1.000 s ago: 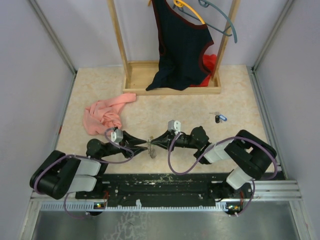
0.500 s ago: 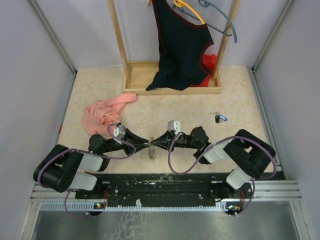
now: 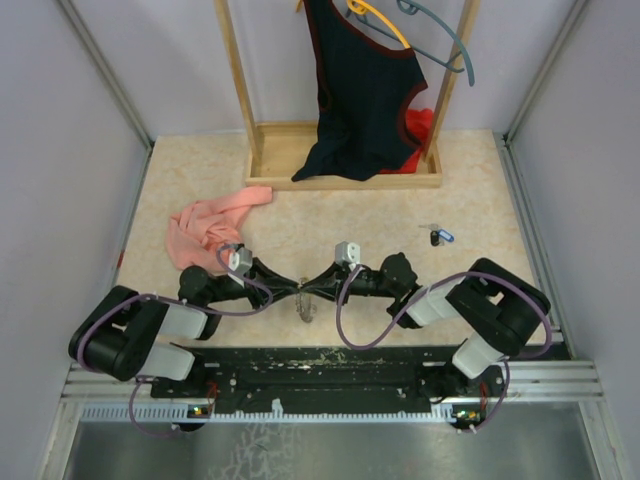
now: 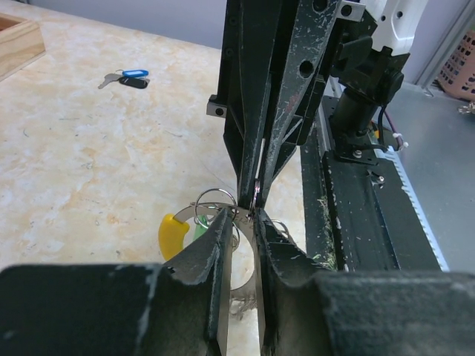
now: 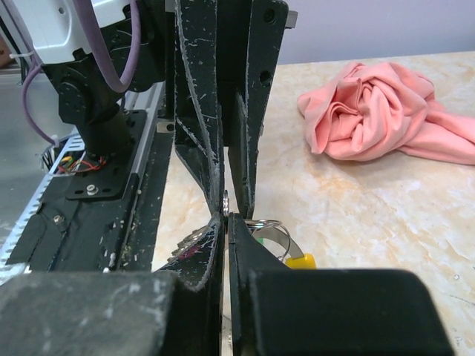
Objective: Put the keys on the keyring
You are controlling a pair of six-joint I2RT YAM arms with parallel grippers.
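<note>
Both claws meet tip to tip: black left claw (image 4: 242, 219) is closing on, and black right claw (image 5: 225, 219) clamps, the thin grey wire keyring (image 3: 303, 304) well above the beige marbled bench (image 3: 200, 175); small blue- and black-headed metal keys (image 3: 438, 237) lie well apart.

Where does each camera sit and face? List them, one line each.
Top external: above and behind the bases, looking down; both arms show, left gripper and right gripper meeting.
Left wrist: faces the right arm; own fingers low.
Right wrist: faces the left arm and pink cloth; own fingers low.
Shared: both wrist views show the keyring.
</note>
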